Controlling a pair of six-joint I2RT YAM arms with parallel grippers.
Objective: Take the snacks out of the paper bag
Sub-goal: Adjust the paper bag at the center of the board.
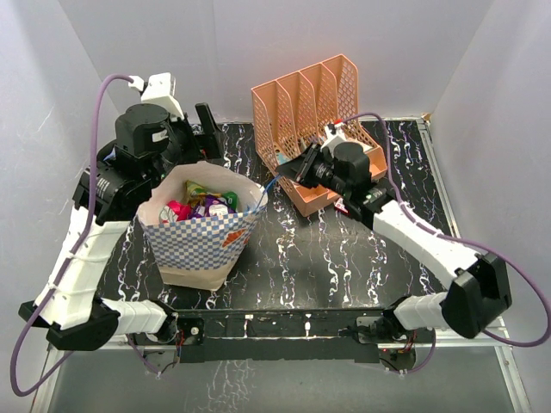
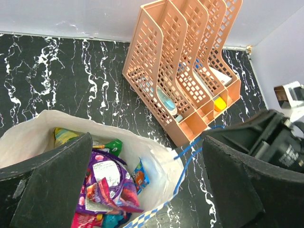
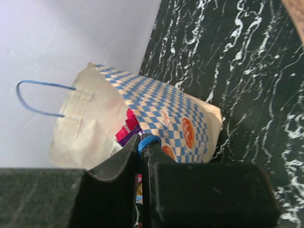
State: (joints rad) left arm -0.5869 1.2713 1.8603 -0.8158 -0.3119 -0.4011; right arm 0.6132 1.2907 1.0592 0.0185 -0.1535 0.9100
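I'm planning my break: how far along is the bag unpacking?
Done: little yet. One small packet shows outside the bag, and the other snacks all sit inside it. In hand: the right gripper is shut on the bag's blue handle, and the left gripper hangs open over the mouth. Left: lifting out every other packet.
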